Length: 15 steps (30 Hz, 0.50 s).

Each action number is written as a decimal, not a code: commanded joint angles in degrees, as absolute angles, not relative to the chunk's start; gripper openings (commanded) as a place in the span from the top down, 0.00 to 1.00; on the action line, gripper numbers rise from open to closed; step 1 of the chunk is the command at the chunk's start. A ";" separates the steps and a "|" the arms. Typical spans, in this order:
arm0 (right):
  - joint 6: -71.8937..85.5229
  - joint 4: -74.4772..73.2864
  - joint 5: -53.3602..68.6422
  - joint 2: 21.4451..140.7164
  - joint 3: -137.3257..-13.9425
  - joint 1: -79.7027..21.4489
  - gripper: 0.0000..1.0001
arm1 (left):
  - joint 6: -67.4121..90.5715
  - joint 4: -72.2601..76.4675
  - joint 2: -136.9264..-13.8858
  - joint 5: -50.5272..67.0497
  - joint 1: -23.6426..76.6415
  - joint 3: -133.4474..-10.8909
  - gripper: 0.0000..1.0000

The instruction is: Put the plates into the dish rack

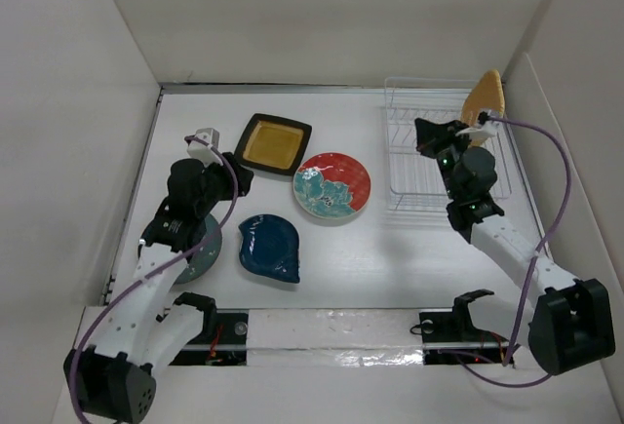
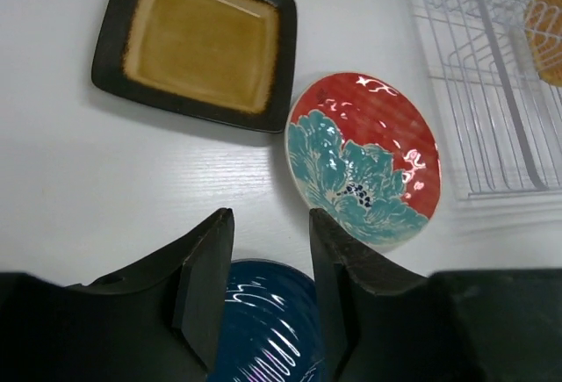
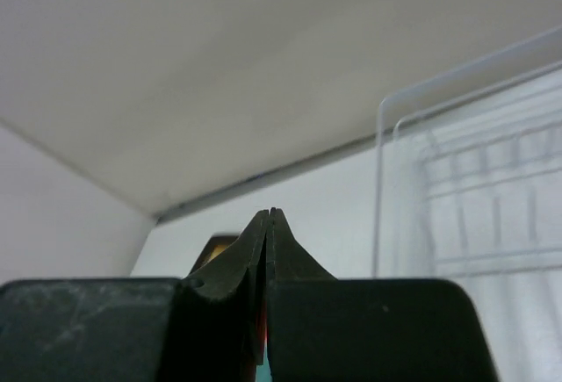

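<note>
Dish rack (image 1: 409,180) holds orange plate (image 1: 484,96) (upright) near closed right end effector (image 3: 270,219).

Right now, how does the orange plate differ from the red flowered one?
The orange plate stands on edge at the far right corner of the dish rack; the red plate lies flat on the table. The orange plate is plain; the red plate carries teal flowers. Both are warm-coloured small dishes.
</note>
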<state>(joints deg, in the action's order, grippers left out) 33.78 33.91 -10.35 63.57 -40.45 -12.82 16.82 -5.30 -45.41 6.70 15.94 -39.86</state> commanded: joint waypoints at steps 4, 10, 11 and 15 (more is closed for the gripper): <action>39.63 39.38 -1.24 59.07 -32.88 -20.91 0.99 | 28.72 3.42 -57.12 14.16 6.07 -42.63 0.54; 36.24 32.01 4.48 48.19 -30.23 -26.54 0.68 | 40.50 8.16 -67.73 7.74 5.36 -45.44 0.43; 35.17 28.51 4.05 46.86 -30.23 -27.06 0.66 | 42.26 8.09 -69.42 6.78 5.36 -46.31 0.43; 33.49 25.66 2.55 40.70 -28.74 -27.60 0.64 | 49.39 3.96 -79.26 -0.33 9.40 -51.84 0.43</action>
<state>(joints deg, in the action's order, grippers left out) 35.94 27.99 2.35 43.75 -29.10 -27.27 41.80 3.38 -75.18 5.10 7.07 -47.05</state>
